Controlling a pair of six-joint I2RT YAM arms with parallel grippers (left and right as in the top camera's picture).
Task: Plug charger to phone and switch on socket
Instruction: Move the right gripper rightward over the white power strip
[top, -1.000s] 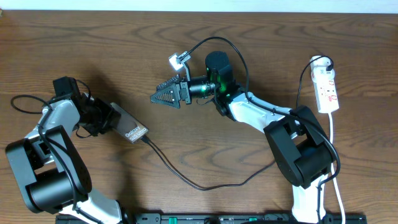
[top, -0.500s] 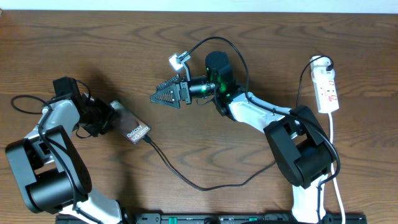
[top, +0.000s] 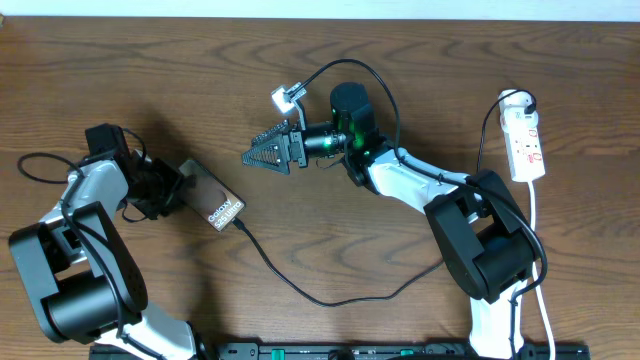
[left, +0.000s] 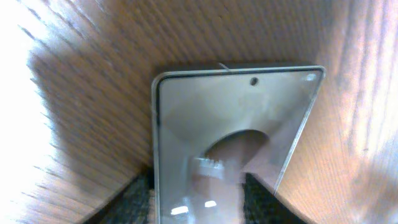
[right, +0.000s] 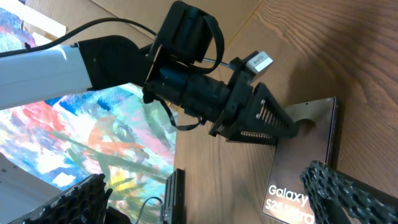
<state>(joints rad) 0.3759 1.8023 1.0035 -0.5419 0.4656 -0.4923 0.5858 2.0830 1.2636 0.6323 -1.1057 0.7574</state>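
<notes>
- Phone (top: 214, 203): lies diagonally on the table (top: 420, 60), left of centre, screen up, with the lettered end toward the lower right.
- Left gripper (top: 172, 189): opening at the phone's upper-left end. In the left wrist view a dark finger pad (left: 134, 199) sits at each long edge.
- Charger (top: 320, 298): plug tip meets the phone's lower-right short edge; how far it is seated cannot be told. The cable sags toward the near table edge, then rises toward the right arm (top: 480, 240).
- Right gripper (top: 250, 156): fingers (right: 348, 193) spread wide, holding nothing, well apart from the phone.
- Socket (top: 526, 140): flat near the right table edge, well apart from both grippers. Its white cord (top: 535, 230) runs toward the near edge.
- Open room: bare wood lies between the phone and the right gripper, and between the right arm and the socket.
</notes>
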